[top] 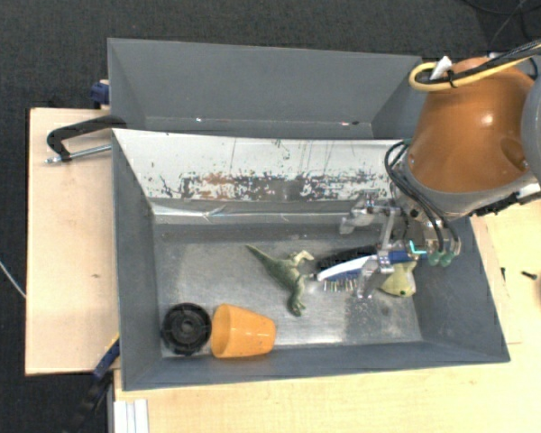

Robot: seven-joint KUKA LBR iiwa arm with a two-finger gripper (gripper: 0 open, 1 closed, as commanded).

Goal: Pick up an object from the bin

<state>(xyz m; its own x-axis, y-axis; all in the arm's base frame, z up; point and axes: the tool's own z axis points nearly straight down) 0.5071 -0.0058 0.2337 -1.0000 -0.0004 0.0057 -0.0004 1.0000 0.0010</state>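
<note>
At the bin's (135, 269) front wall lie a black ridged disc (185, 327) and an orange cup (243, 331) on its side, touching. Farther back, mid-floor, lies a green toy dinosaur (287, 273). To its right, the claw (385, 264) hangs low over the handle end of a blue-and-white brush (343, 267), beside a pale yellow lump (398, 283). I cannot tell whether the claw is released or clenched.

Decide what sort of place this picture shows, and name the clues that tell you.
Most likely a robotics lab's grasping test rig: a grey metal bin holds a green toy dinosaur, an orange cup and other odd bits, and a robot arm has its tool inside.
</note>
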